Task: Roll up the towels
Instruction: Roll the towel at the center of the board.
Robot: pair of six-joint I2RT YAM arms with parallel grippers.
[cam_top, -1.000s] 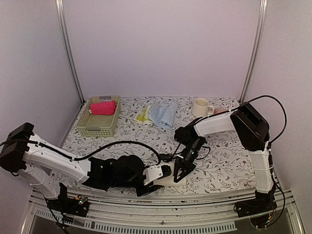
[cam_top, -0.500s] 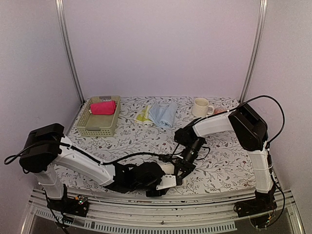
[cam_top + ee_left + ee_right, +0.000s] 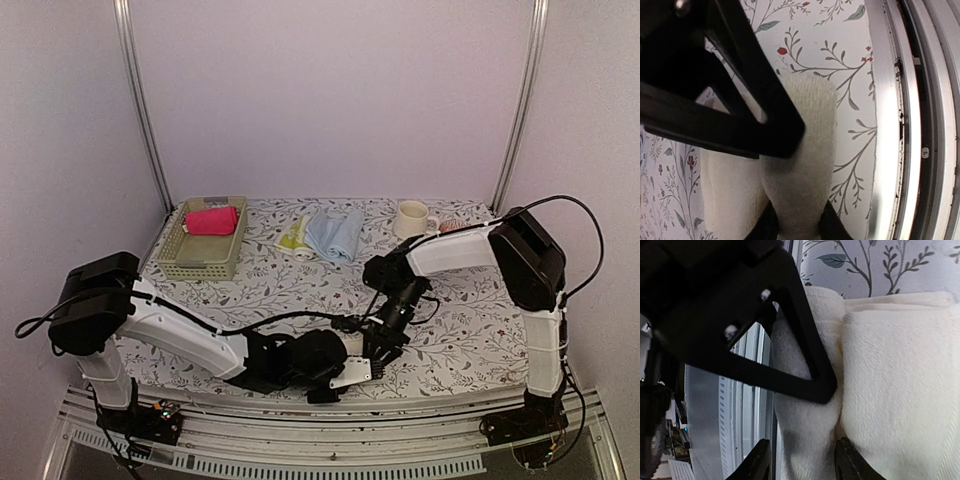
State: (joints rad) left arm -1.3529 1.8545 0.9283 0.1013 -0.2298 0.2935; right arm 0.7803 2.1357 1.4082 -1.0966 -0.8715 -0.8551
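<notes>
One pink towel lay rolled in the basket; the blue towel and yellow-green towel waited loose at the back. Wrist views best showed the cream towel, part-rolled by the near edge, since the arms hid most of it from above: left gripper pinched its roll, right gripper straddled it, grip unclear.

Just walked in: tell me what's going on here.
Both arms are working the cream towel at the near edge of the table. The left gripper pinches its rolled fold; the right gripper straddles the same roll. A pink towel lies in the basket; the blue towel and yellow-green towel wait behind.
</notes>
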